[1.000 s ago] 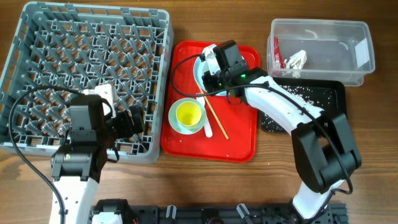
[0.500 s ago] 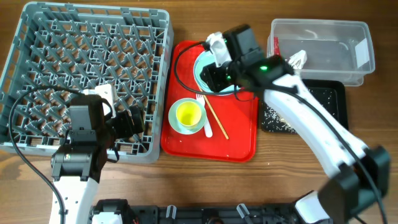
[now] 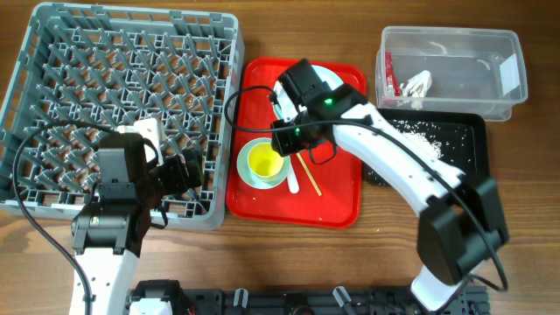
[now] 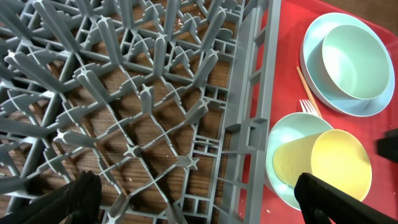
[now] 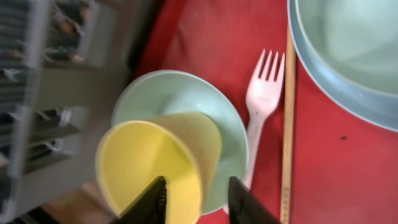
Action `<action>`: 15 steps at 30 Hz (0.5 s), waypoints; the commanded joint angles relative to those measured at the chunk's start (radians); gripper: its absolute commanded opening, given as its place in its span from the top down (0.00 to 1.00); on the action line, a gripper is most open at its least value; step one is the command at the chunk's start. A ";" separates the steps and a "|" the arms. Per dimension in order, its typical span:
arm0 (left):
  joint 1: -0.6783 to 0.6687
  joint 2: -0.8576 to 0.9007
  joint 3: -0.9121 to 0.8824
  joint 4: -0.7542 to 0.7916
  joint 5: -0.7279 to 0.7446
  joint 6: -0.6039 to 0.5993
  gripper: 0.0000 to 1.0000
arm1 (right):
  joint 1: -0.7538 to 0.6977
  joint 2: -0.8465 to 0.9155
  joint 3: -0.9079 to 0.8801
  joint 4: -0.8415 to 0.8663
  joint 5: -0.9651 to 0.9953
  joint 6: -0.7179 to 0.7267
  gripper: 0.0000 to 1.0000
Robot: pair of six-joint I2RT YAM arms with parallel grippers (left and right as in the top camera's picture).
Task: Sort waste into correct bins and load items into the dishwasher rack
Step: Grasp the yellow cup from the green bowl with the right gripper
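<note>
Overhead, the left hand (image 3: 184, 171) is hovering wide open and empty over the dishwasher rack's (image 3: 105, 79) near right edge. On the red tray (image 3: 337, 197), the right hand (image 5: 198, 202) is straddling the yellow cup's (image 5: 134, 165) wall with fingers parted, having come up and over from the plate (image 4: 311, 62).

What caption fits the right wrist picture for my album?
Right gripper, open, over a yellow cup in a mint bowl on the red tray.

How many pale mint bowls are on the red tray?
2 bowls. One holds the yellow cup, beside the rack; the other sits on the mint plate at the tray's far end. The right arm covers part of the tray overhead, so another could be hidden.
</note>
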 commanded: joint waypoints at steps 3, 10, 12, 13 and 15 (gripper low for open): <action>0.005 0.002 0.018 0.003 0.017 -0.009 0.00 | 0.003 0.092 -0.010 -0.007 0.017 0.056 0.87; 0.005 0.002 0.018 0.003 0.017 -0.010 0.00 | 0.004 0.109 -0.010 -0.027 0.017 0.055 0.91; 0.005 0.002 0.018 0.003 0.017 -0.009 0.00 | 0.004 0.109 -0.010 -0.028 0.017 0.056 0.96; 0.005 0.002 0.018 0.003 0.017 -0.009 0.00 | 0.004 0.108 -0.009 -0.028 0.017 0.056 0.96; 0.005 0.002 0.018 0.003 0.017 -0.010 0.00 | 0.001 0.102 0.002 -0.031 0.013 0.055 0.96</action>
